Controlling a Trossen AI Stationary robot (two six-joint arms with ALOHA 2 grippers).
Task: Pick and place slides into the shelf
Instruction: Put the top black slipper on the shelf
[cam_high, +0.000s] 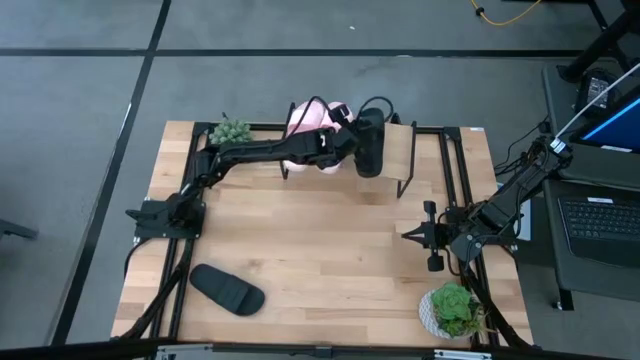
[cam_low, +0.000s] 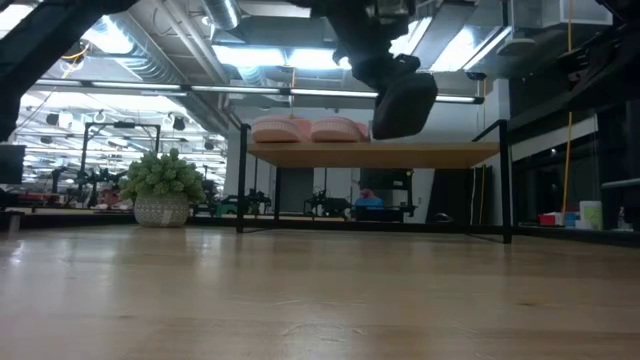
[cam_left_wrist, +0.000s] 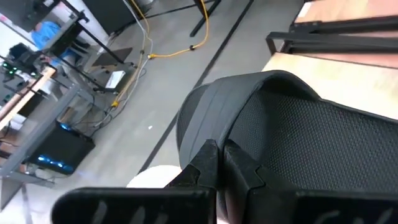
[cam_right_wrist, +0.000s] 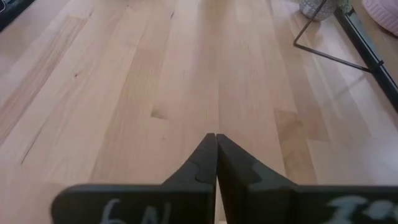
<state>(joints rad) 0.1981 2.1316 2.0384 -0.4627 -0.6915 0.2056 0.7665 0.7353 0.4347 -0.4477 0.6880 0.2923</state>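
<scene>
A black slide (cam_high: 368, 146) hangs from my left gripper (cam_low: 380, 62) over the right part of the shelf (cam_low: 400, 155), tilted, next to two pale pink slides (cam_low: 308, 130) that lie on the plank top. Whether its lower end (cam_low: 396, 132) touches the plank, I cannot tell. In the left wrist view the black slide (cam_left_wrist: 298, 124) fills the middle and right of the picture past the shut fingers. The second black slide (cam_high: 228, 289) lies flat on the table near its near left corner. My right gripper (cam_high: 412, 233) waits shut above the table's right part, touching nothing. My left gripper pinches the black slide between its two fingers (cam_left_wrist: 208, 163) at the edge of the strap (cam_left_wrist: 231, 134), coming from above and slanting toward the table's far side. The slide hangs tilted below the fingers (cam_low: 403, 105), over the shelf's plank.
A potted plant (cam_high: 230, 131) stands at the far left by the shelf, another (cam_high: 455, 308) at the near right corner. Black metal rails (cam_high: 455, 165) run along the table's right side. Bare wood (cam_high: 320, 240) lies between the shelf and the near edge.
</scene>
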